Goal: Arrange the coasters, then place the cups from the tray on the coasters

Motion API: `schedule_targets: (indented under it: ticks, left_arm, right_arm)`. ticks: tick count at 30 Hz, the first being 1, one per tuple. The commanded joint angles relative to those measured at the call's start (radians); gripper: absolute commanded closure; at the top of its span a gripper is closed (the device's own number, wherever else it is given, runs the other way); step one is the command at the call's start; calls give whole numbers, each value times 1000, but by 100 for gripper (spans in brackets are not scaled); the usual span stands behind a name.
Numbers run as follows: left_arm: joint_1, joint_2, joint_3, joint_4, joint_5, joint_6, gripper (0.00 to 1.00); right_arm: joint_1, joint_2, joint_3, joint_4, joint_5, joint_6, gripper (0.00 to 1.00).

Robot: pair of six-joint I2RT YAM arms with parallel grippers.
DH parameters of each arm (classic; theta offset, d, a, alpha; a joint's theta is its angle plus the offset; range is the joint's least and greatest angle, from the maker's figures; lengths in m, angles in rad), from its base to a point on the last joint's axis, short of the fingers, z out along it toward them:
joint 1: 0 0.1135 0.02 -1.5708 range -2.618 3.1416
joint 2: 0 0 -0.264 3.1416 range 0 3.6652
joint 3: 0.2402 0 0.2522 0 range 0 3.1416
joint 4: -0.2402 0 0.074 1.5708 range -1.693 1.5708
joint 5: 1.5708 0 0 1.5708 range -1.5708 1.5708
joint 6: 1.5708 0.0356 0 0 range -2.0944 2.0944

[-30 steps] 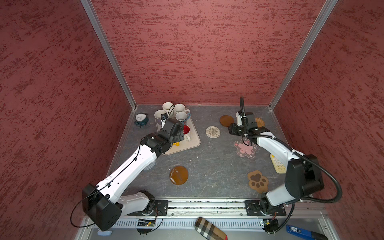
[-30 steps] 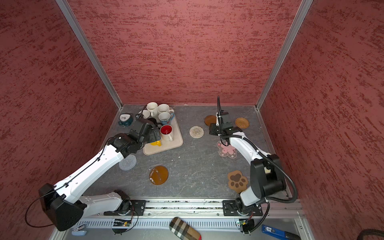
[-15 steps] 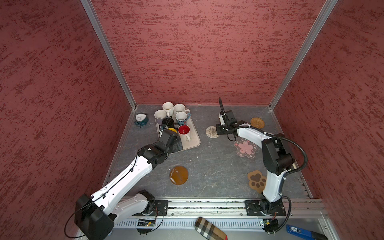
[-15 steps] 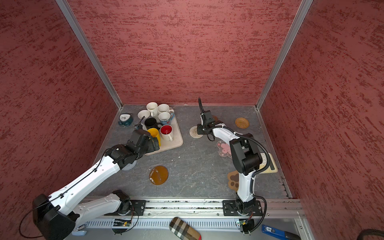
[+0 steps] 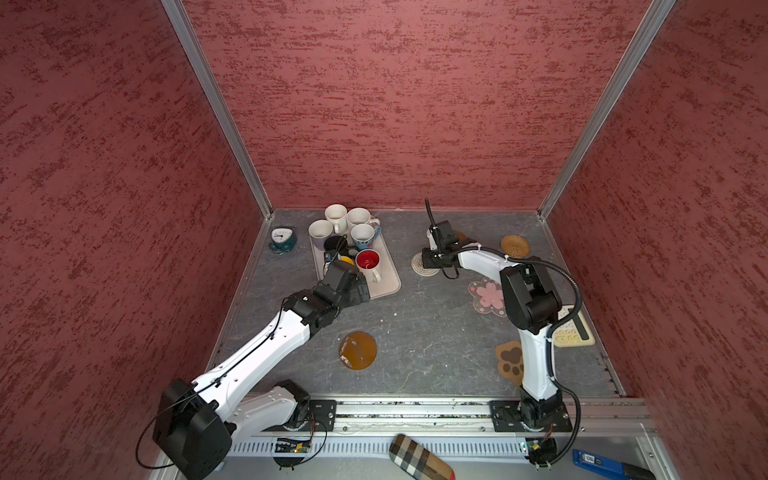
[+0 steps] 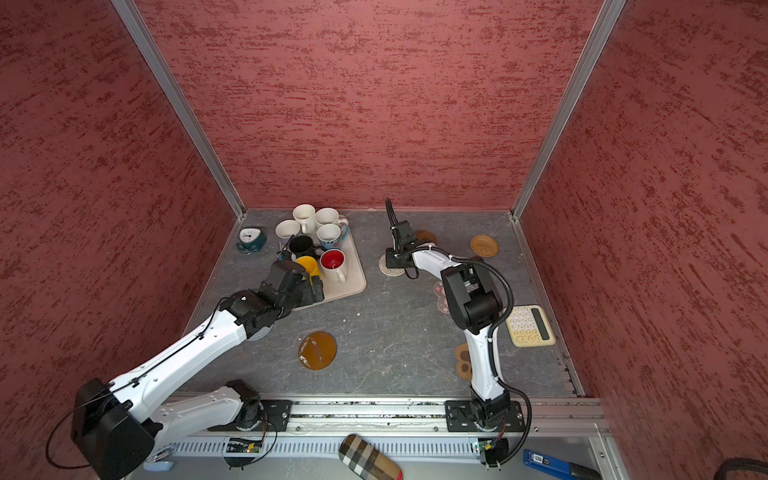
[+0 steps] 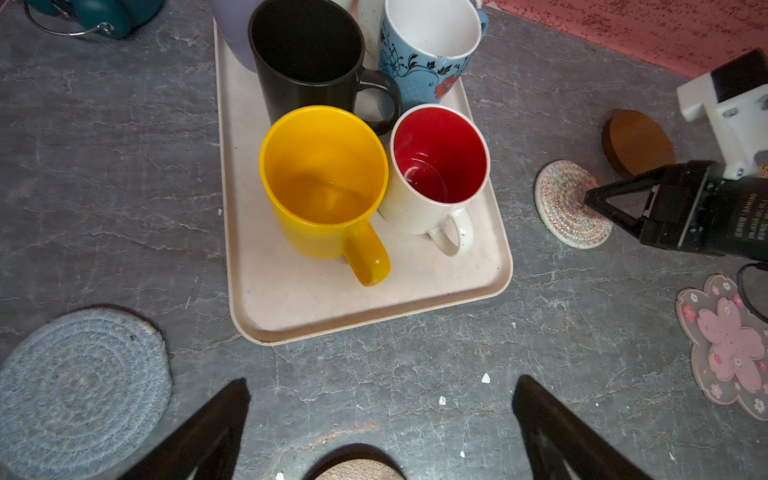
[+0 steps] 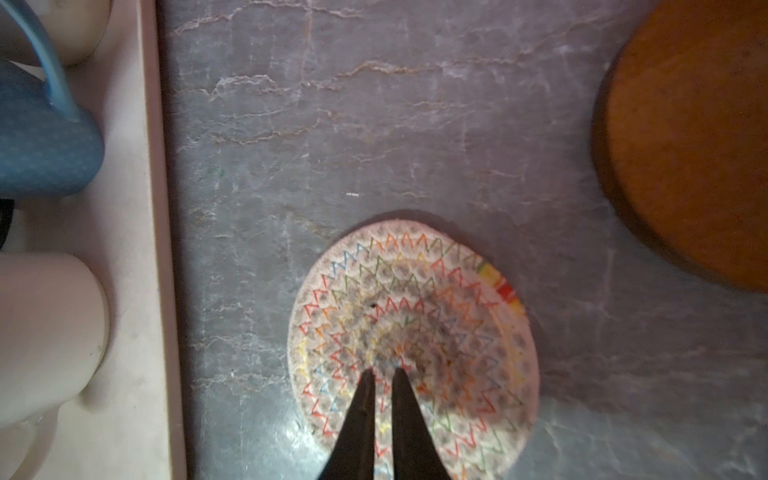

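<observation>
Several cups stand on the beige tray (image 5: 386, 282), with the yellow cup (image 7: 324, 183) and the red-inside white cup (image 7: 440, 166) nearest its front. My left gripper (image 7: 380, 386) hangs open over bare table just in front of the tray's corner, holding nothing. The grey-blue coaster (image 7: 79, 390) lies beside it. My right gripper (image 8: 382, 372) is shut, and its tips rest on top of the cream woven coaster (image 8: 436, 311) to the right of the tray. A brown disc (image 8: 690, 145) lies just behind that coaster.
An amber disc (image 5: 358, 350) lies at the front centre. A rattan coaster (image 5: 514, 245), a pink flower coaster (image 5: 486, 296) and a paw-print coaster (image 5: 509, 361) lie on the right. A calculator (image 6: 530, 326) sits by the right wall, and a teal clock (image 5: 282, 240) in the back-left corner.
My right gripper swung left from the back discs onto the cream woven coaster and shut. My left arm drew back from over the tray to its front corner, still open.
</observation>
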Motion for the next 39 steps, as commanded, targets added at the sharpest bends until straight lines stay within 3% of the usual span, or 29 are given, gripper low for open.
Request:
schedule_targets:
  ticks: [1,11,27,39]
  left_arm:
    - [5,12,9,36,10,13,0]
    - [29,35,27,58,31,41,0]
    - [62,101,44,100,67,44,1]
    - [58,156,75,129,84,37,1]
  right_arm:
    - [2,43,50,-39,39,3,88]
    - [-30,150,205,-99,82,3,88]
    - [-138,398,626,-304,88,-41,89]
    - [-233,370,579,-315,124,-119,92]
